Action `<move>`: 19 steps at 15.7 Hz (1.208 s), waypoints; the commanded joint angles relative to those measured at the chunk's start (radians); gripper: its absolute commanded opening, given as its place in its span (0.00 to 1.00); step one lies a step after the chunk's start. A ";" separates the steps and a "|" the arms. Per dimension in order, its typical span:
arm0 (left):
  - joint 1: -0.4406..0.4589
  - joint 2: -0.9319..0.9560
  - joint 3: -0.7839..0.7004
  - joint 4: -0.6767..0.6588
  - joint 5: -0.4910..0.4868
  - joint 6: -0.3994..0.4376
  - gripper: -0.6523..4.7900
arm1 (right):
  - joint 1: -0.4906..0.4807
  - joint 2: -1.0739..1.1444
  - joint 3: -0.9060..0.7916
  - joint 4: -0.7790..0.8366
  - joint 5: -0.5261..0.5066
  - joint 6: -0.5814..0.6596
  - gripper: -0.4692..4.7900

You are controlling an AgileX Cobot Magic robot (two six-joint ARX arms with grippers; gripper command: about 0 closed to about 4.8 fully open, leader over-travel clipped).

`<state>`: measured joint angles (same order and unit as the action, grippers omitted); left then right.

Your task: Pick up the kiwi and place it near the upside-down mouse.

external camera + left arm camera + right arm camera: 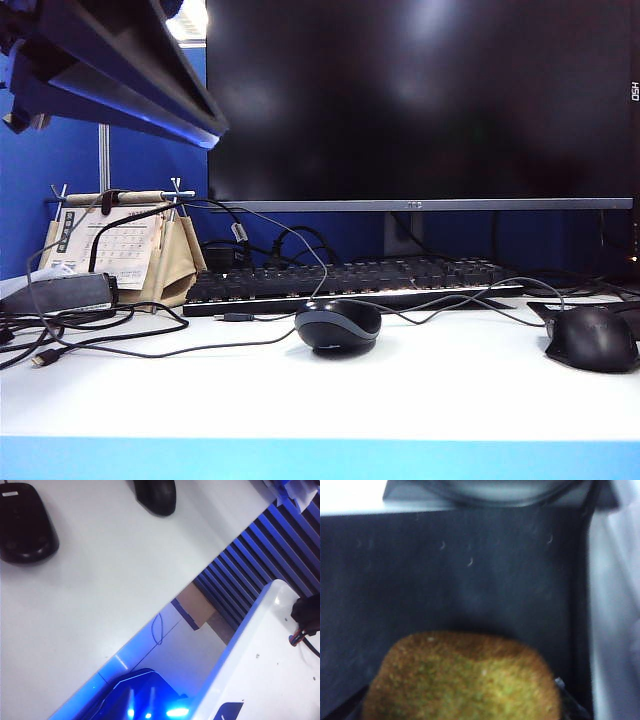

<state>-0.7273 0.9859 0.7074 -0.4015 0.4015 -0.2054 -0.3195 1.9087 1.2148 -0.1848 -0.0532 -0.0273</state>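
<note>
Kiwi fills right wrist view, on dark mat, close under the right gripper, jaws wide, empty. Fuzzy, light, firm-ish: pinch across middle. Left gripper unseen; can't tell.

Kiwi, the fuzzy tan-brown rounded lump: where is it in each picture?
Exterior view: not in it.
Left wrist view: not in it; left gripper unseen.
Right wrist view: kiwi close before the camera, on a dark surface; right gripper unclear.
Shared landmark: white table, exterior and left wrist only.

My white surface holds a small blue-grey mouse, a big black mouse, a keyboard and a desk calendar.
</note>
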 commanded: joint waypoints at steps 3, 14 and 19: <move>-0.002 -0.003 0.004 0.015 0.006 -0.012 0.23 | -0.008 0.045 0.004 -0.002 0.003 -0.007 1.00; -0.002 0.000 0.004 0.052 0.003 -0.012 0.23 | -0.008 0.055 0.004 -0.017 0.002 -0.007 0.86; -0.002 0.000 0.004 0.057 0.001 -0.011 0.23 | -0.007 0.001 0.004 -0.026 -0.082 -0.007 0.67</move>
<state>-0.7277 0.9874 0.7074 -0.3599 0.4015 -0.2176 -0.3275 1.9354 1.2213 -0.2024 -0.1158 -0.0349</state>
